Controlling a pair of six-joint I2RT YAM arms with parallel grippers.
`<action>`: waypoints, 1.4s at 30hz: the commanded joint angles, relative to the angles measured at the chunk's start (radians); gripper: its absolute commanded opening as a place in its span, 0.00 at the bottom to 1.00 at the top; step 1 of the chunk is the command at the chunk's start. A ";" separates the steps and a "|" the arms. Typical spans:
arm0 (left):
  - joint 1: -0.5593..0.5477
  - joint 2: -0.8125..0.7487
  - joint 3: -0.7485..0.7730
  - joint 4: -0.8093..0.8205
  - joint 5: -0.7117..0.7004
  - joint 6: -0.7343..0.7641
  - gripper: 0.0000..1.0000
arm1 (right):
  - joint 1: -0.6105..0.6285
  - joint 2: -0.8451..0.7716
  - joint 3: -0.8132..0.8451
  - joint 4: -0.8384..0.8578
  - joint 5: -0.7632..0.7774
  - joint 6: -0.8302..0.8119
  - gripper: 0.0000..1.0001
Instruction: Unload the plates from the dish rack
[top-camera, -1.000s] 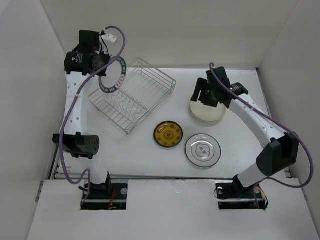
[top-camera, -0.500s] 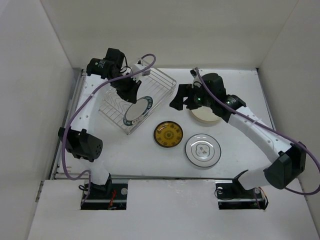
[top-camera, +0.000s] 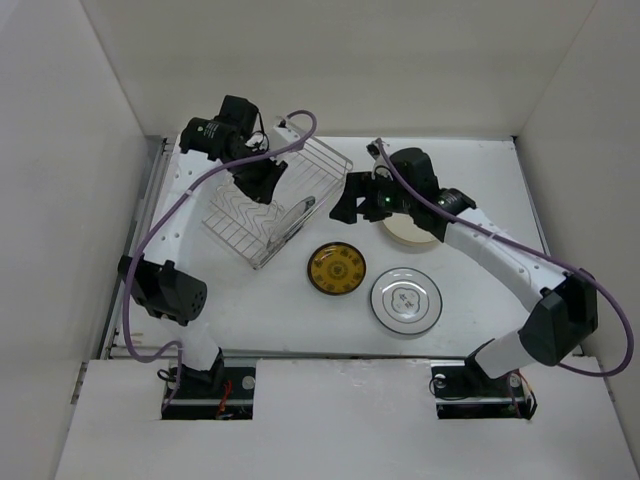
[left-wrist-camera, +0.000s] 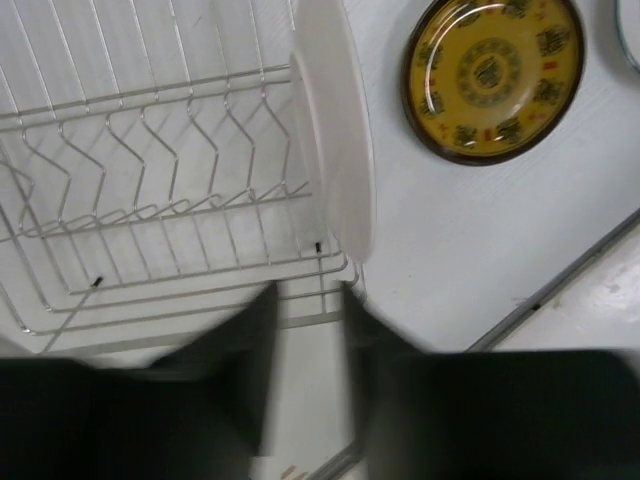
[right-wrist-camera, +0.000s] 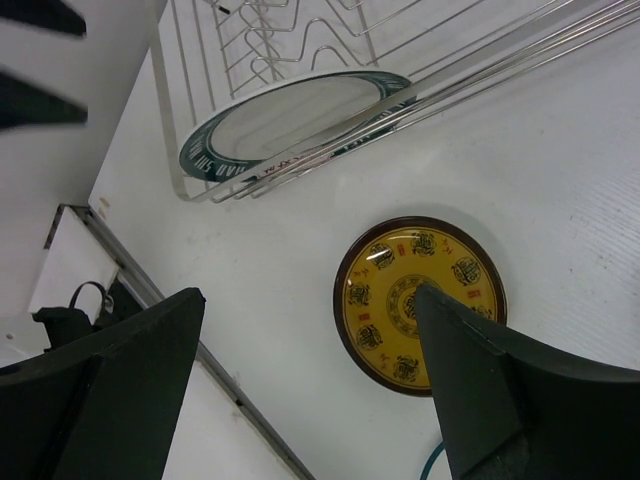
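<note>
- Desk (top-camera: 250, 310) — white, walled on three sides, carrying the rack and three loose plates.
- Dish rack (top-camera: 240, 215) — silver wire, set at an angle on the left half of the desk. Its zigzag dividers are bare except for one plate.
- Cream plate (top-camera: 410, 236) lies flat on the desk to the right of the rack, partly hidden under the right arm.
- Teal-rimmed plate (right-wrist-camera: 300, 110) is the only one in the rack. It stands on edge and leans at the rack's near right end, just inside the end wires.
- Grey-rimmed white plate (top-camera: 406, 300) lies flat toward the near side, well apart from the rack.
- Yellow patterned plate (top-camera: 337, 270), with a dark brim, lies flat between the rack and the grey-rimmed white plate, touching neither.
- Right pincer (right-wrist-camera: 307, 295) is released, fingers spread wide with nothing between them. It hangs over the desk between the rack's right end and the cream plate.
- Left pincer (left-wrist-camera: 310, 295) is released, its blurred fingers apart and holding nothing. It sits above the rack, tips near the teal-rimmed plate.
</note>
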 joint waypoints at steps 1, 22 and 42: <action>-0.023 -0.030 0.031 -0.037 -0.089 -0.007 0.59 | 0.007 -0.019 0.043 0.037 0.019 0.004 0.92; -0.130 0.169 -0.129 0.192 -0.429 -0.185 0.35 | 0.007 -0.161 -0.022 -0.015 0.151 0.013 0.92; -0.140 -0.106 0.134 0.151 -0.321 -0.258 0.00 | 0.007 -0.211 -0.022 0.021 0.130 0.002 0.93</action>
